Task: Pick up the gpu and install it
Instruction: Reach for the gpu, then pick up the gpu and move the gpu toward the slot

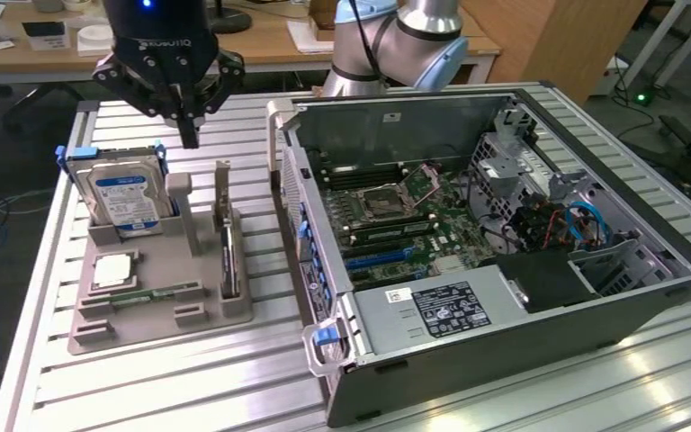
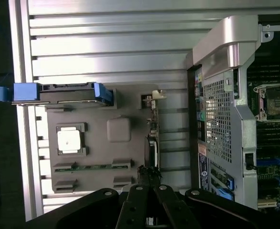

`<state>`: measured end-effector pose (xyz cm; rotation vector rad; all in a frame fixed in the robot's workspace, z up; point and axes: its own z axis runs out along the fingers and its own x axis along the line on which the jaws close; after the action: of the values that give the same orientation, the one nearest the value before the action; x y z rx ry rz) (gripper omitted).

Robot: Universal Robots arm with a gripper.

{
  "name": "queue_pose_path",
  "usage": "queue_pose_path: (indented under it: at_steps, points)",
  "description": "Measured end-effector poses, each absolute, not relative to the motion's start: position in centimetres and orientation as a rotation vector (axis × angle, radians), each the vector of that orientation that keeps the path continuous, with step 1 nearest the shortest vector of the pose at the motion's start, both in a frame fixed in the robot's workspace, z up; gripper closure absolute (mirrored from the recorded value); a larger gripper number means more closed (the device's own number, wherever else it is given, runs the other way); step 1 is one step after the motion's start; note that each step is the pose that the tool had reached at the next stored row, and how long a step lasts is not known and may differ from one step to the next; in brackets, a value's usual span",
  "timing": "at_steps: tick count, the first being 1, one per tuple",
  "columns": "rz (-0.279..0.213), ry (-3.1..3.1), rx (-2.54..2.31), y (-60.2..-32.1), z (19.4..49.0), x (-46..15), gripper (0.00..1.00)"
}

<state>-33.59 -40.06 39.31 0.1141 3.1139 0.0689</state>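
Note:
The gpu [image 1: 227, 245] stands on its edge in a slot of the grey holder tray [image 1: 141, 319], a thin dark card with its silver bracket at the far end. From the wrist camera the gpu [image 2: 153, 138] is seen edge-on, a narrow strip. My gripper [image 1: 188, 135] hangs well above the card, toward the tray's near end, shut with nothing in it. The black fingers [image 2: 141, 200] meet at a point well above the card's near end, where my gripper [image 2: 148, 171] closes.
A silver hard drive [image 1: 130, 200] in a blue caddy stands upright in the tray, with a processor chip [image 1: 115, 270] and a memory stick [image 1: 159, 294] lying in front. The open computer case [image 1: 489, 234] lies at the exterior view's right, motherboard [image 1: 399, 220] exposed.

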Motion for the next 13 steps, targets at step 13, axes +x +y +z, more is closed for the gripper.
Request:
queue_pose_path:
  at_steps: [13]
  points:
    - [0.069,3.114,0.114,-40.06,39.31,-33.60,0.90]
